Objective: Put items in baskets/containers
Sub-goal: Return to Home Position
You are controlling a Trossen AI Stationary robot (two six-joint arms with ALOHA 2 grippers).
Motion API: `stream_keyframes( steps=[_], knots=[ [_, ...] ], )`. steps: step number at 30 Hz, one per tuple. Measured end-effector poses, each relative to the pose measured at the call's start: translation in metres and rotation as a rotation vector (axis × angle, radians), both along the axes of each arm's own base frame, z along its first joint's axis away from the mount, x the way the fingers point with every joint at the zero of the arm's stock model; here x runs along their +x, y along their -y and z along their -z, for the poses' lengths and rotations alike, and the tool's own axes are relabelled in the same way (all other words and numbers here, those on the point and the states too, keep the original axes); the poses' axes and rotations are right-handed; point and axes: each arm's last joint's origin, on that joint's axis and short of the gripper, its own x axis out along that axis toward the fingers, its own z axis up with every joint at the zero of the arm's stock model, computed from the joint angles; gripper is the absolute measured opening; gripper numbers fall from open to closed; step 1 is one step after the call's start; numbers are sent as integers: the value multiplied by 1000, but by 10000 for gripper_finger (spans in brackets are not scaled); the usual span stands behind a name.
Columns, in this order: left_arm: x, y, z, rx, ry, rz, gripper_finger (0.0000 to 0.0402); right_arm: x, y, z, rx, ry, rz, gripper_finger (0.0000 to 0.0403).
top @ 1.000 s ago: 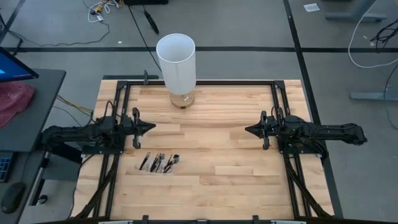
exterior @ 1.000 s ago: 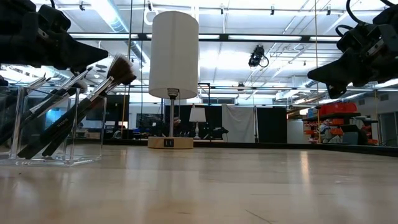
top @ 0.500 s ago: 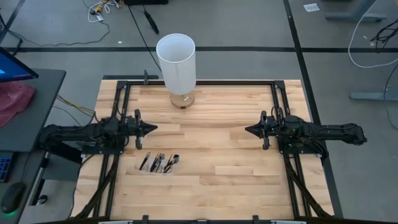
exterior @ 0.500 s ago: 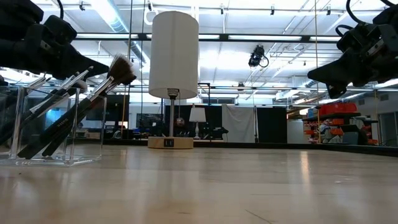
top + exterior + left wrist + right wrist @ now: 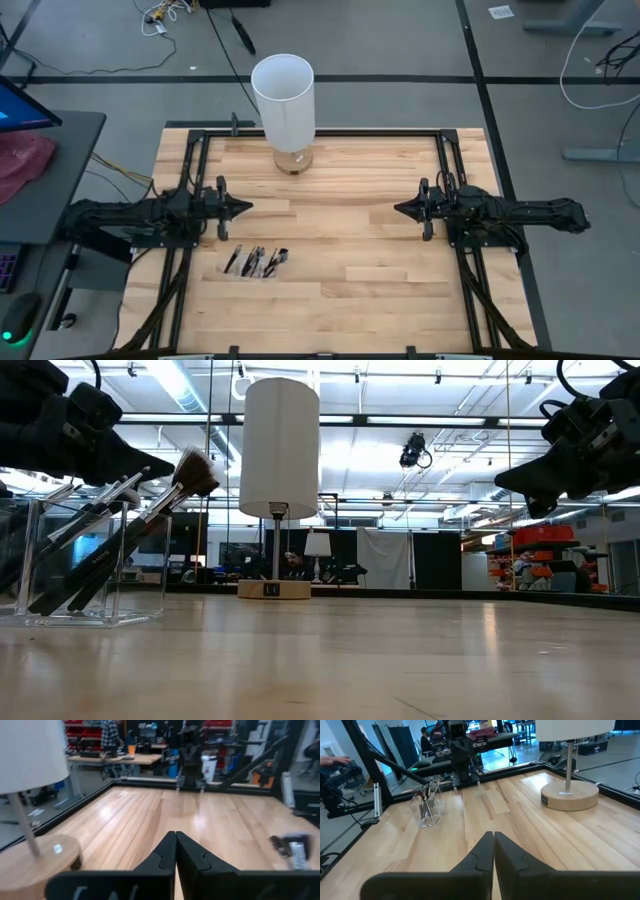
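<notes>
We're on the go-home step, I'd say: brushes (image 5: 120, 540) in the clear container (image 5: 140, 595), left gripper (image 5: 243, 207) and right gripper (image 5: 398, 208) pinched shut and empty, so just park.

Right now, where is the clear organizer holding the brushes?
Seen from above, the clear organizer sits on the left half of the table, just beside the left hand on the side away from the lamp; the brushes lean inside it.
</notes>
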Motion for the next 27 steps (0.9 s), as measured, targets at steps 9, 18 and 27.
stream_keyframes(
  steps=[9,18,27],
  knots=[
    [-7,5,-11,1,132,46,9,-7,-8,-9,-2,114,-76,18],
    [-7,5,-14,0,167,54,9,-9,-9,-19,-1,218,-89,18],
    [-7,5,-15,0,172,54,9,-9,-9,-19,-1,213,-87,18]
  ],
)
